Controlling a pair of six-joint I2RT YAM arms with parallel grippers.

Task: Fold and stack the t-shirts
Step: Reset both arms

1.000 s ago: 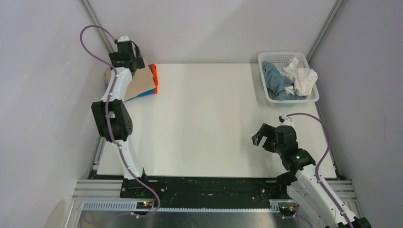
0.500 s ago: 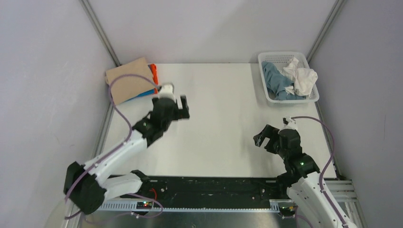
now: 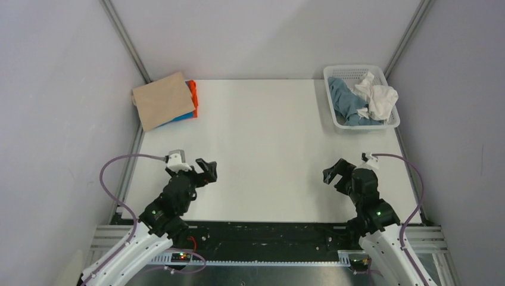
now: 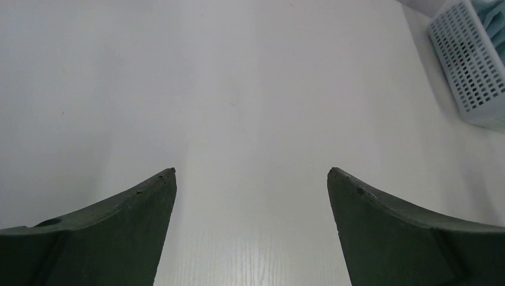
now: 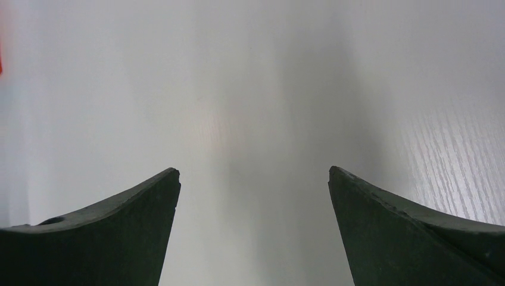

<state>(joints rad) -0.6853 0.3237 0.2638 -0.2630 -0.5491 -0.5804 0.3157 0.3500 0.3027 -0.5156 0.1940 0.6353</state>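
Note:
A folded stack sits at the table's back left corner, its beige t-shirt on top. An orange t-shirt and a blue t-shirt peek out at the stack's right and front edges. At the back right, a crumpled white t-shirt and a grey-blue t-shirt lie in the basket. My left gripper hovers open and empty over the near left of the table. My right gripper is open and empty at the near right. Both wrist views show only bare tabletop between the fingers.
The white mesh basket shows at the upper right of the left wrist view. Grey walls and slanted metal frame rails close in the white table on three sides. A black rail runs along the near edge.
My left arm has swung back from the folded stack at the back left to the near left of the table. My right gripper has drifted slightly nearer and rightward. Both stay open.

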